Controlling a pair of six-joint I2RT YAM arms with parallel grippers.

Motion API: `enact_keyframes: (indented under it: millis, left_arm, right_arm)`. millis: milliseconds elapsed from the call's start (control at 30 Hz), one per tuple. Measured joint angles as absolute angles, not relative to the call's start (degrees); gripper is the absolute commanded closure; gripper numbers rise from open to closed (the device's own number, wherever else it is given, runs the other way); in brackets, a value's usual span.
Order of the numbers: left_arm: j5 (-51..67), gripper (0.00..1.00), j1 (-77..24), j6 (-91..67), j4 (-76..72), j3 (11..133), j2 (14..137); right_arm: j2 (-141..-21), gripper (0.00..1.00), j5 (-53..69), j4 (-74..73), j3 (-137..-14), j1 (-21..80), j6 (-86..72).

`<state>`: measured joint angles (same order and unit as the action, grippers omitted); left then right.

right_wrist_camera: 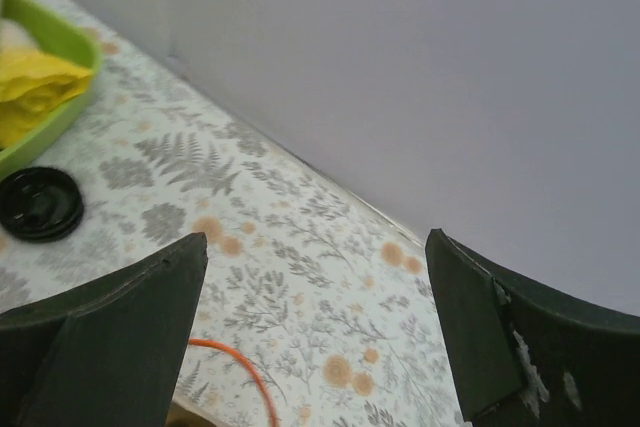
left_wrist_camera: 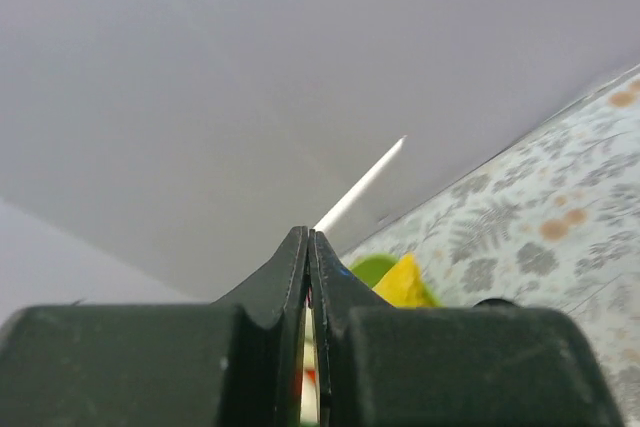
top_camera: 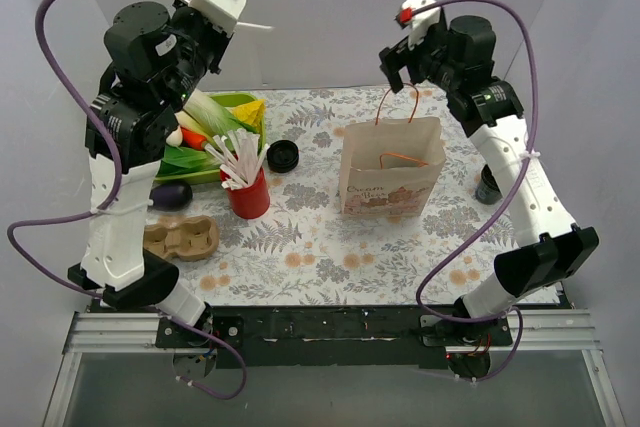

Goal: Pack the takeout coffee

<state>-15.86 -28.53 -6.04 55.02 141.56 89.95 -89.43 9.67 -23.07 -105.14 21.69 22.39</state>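
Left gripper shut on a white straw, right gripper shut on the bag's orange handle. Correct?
Not the right one. The right gripper is open, its jaws wide apart, and the orange handle of the bag lies clear of them, ungripped; the right wrist view shows it. The left gripper is shut on a white straw, as you said.

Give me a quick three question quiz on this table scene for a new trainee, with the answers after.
1. True or false: the right gripper is shut on the handle of the paper bag.
2. What does the left gripper pinch? A: a white straw. B: a spoon. C: a napkin.
3. Fill in: the loose black lid lies between the green tray and the ____.
Key: 1 false; 2 A; 3 paper bag.
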Motion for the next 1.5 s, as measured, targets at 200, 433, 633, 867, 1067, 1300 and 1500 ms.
enact_keyframes:
  millis: [200, 433, 633, 867, 1067, 1300, 1500]
  left_arm:
    - [5.0, 1.00, -29.6, -9.2, 48.0, 131.0, 86.1]
    - [24.2, 1.00, -30.1, -12.4, 48.1, 124.5, 87.9]
    - [34.7, 1.00, -30.3, -13.3, 50.0, 124.0, 89.2]
    - [37.6, 1.00, -31.5, -13.8, 50.9, 123.9, 92.8]
    - [36.8, 0.39, -32.1, -14.1, 51.0, 124.8, 99.8]
    - [33.0, 0.02, -32.2, -17.5, 48.6, 125.8, 104.6]
    - [20.8, 0.02, -30.5, -22.8, 37.1, 119.9, 99.9]
  right_arm:
    - [-89.8, 0.02, -1.8, -22.8, -110.2, 14.9, 15.8]
    - [-88.8, 0.03, -4.5, -25.1, -108.1, 5.3, 9.5]
    - [-87.6, 0.02, -3.2, -27.4, -104.0, 1.8, 7.4]
    - [-87.0, 0.02, 4.2, -30.1, -104.1, 1.8, 7.8]
    - [-89.5, 0.02, 1.9, -36.5, -108.7, 1.8, 7.7]
    - [-93.8, 0.02, -6.5, -40.8, -114.2, 1.8, 5.7]
    - [-93.2, 0.02, -9.8, -42.0, -113.8, 1.8, 3.0]
